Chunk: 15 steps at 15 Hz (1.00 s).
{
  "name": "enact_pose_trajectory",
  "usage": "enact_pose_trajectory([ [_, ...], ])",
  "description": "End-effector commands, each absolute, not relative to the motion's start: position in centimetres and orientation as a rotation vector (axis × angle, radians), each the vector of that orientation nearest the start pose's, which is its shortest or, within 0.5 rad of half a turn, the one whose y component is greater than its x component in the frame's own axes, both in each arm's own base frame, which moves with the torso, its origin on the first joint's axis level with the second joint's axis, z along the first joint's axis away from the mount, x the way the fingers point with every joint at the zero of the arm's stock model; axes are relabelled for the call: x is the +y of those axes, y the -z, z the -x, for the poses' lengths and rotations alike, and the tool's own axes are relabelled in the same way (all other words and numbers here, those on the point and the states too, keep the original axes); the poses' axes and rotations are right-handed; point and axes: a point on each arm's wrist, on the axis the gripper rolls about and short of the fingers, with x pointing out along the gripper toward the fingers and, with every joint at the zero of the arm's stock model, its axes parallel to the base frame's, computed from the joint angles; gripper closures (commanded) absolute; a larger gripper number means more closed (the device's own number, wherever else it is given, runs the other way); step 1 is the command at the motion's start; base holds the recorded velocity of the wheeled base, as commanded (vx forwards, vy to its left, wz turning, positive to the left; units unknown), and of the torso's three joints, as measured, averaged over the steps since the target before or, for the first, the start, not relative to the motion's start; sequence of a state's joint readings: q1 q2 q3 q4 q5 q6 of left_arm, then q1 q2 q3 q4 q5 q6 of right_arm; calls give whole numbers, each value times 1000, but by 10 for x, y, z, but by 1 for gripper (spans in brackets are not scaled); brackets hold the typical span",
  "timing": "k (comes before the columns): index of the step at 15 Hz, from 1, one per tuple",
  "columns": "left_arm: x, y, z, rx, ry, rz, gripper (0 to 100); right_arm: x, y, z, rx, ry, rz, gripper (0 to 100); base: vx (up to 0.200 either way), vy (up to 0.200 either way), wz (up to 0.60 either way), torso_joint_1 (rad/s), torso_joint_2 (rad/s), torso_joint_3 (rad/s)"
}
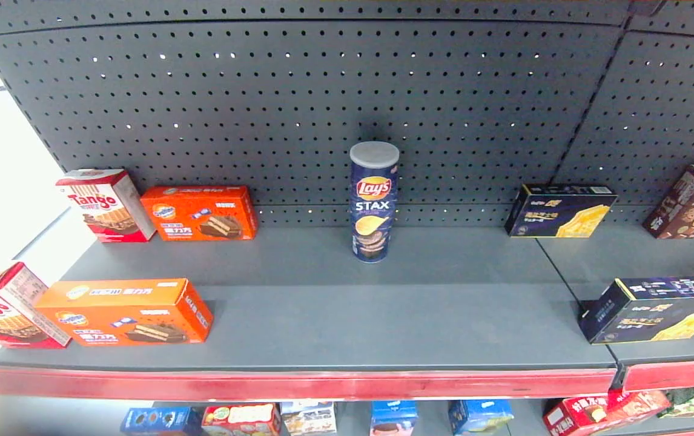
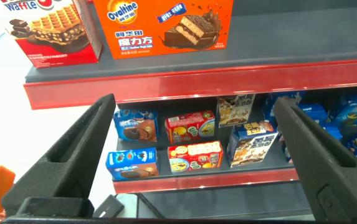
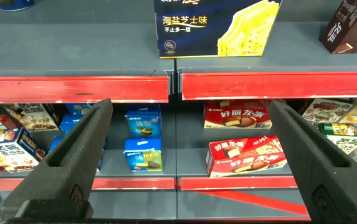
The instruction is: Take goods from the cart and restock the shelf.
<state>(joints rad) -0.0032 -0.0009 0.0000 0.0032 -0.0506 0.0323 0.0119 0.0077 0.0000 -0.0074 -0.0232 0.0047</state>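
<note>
Left gripper [image 2: 194, 102]: jaws spread wide, nothing between them. Hangs out in front of the grey metal shelf with red front strip [image 1: 335, 315], facing the lower tier of small snack boxes [image 2: 194, 155].

Far left of the shelf, at the front: red-and-white cardboard wafer box [image 1: 2, 306], touching a long orange cardboard cake box [image 1: 126, 312]. Behind them, near the pegboard: second wafer box [image 1: 105, 204] and second orange box [image 1: 200, 212], side by side.

Centre, towards the back: tall dark-blue crisp canister with grey lid [image 1: 374, 203], upright, well apart from all other goods.
- Judged light and stiff in the wall.
- Smooth and round, hence apt to slip or roll.
- Tall and narrow, hence easy to tip.
- Contents presumed brittle.
- Best taken across the mid-body, below the lid, with modest squeeze.

Right: navy-and-yellow cardboard box [image 1: 559, 211] at the back, a like navy box [image 1: 656, 309] at the front, a brown carton [image 1: 689, 201] tilted at far right.
- All cartons judged light and thin-walled, prone to denting at corners.
- Best held across the flat broad faces, away from the flaps.

Right gripper [image 3: 190, 104]: jaws likewise wide apart, holding nothing. Hangs out in front of the shelf's red strip.
</note>
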Motion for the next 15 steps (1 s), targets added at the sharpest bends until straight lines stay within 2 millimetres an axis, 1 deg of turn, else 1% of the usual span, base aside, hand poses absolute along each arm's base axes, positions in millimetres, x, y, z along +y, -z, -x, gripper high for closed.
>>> enact_pose_trajectory([
  [1,-1,-75,23,2,54,-34,0,-1,-76,22,2,11,-5,0,0,0,0,0,0,0],
  [15,-1,-75,23,2,54,-32,0,-1,-76,22,0,11,-8,0,0,0,0,0,0,0],
])
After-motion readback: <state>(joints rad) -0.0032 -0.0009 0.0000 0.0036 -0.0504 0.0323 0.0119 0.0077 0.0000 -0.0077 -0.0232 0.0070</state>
